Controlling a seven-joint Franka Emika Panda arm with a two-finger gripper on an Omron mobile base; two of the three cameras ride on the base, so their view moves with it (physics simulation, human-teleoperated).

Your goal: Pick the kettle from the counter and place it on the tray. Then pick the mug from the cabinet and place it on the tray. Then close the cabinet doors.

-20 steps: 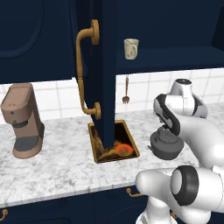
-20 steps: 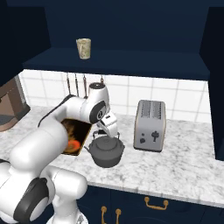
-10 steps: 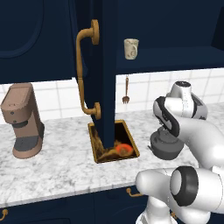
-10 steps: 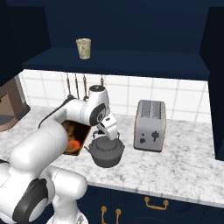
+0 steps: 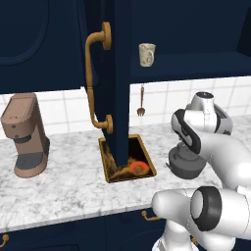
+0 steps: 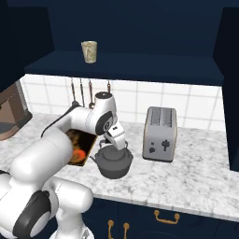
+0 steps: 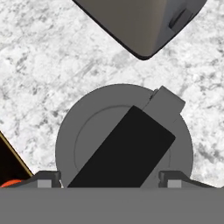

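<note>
Lowered since 1 s ago, the gripper (image 7: 111,177) sits over the kettle (image 6: 113,162). Its fingertips are cut off; grip unclear. Dark handle (image 7: 127,146) crosses the grey lid.

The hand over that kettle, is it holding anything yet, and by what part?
Cannot be told: the hand sits right above the kettle, around its arched handle, but a closed hold is not visible.

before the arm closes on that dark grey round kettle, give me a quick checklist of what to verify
1. Gripper centred over the squat dark grey metal kettle: ok; the hand view looks straight down on it.
2. Fingers spread on either side of the black handle: ok.
3. Boxy silver toaster apart from the kettle: ok.
4. Flat amber-brown tray free to receive it: cannot tell, the open navy cabinet door hides part.
5. Cream mug on the cabinet shelf: ok.
</note>
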